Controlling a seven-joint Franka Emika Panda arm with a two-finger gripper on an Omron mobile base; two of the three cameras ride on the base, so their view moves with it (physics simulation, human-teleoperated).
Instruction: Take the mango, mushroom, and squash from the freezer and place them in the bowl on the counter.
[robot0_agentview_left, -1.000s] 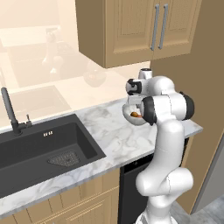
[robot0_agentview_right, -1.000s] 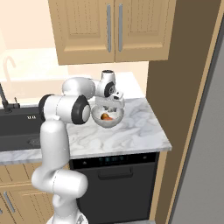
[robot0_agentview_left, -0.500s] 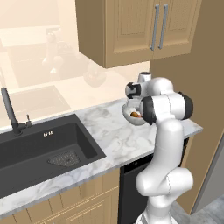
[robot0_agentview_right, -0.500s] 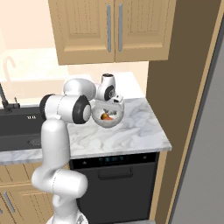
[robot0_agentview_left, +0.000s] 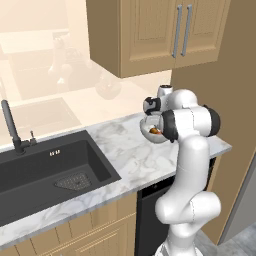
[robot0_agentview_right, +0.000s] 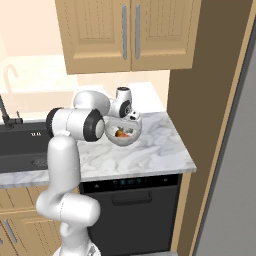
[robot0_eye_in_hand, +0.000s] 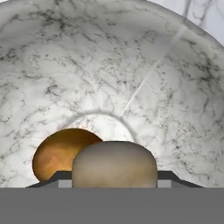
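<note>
Counter (robot0_agentview_left: 125, 155) carries bowl (robot0_eye_in_hand: 175, 109); gripper (robot0_eye_in_hand: 113, 183) inside it pinches mushroom (robot0_eye_in_hand: 114, 164) beside mango (robot0_eye_in_hand: 59, 159), for release.

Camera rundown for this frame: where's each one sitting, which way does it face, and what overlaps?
Left base view: behind the arm, left side, facing forward-down over sink and counter; arm rises lower right, pincer over the bowl.
Right base view: behind right, facing counter and dishwasher; arm lower left.
Hand view: on the hand, looking into the bowl at the mushroom and an orange-brown fruit.
Shared: both base views show the bowl, counter and upper cabinets.
</note>
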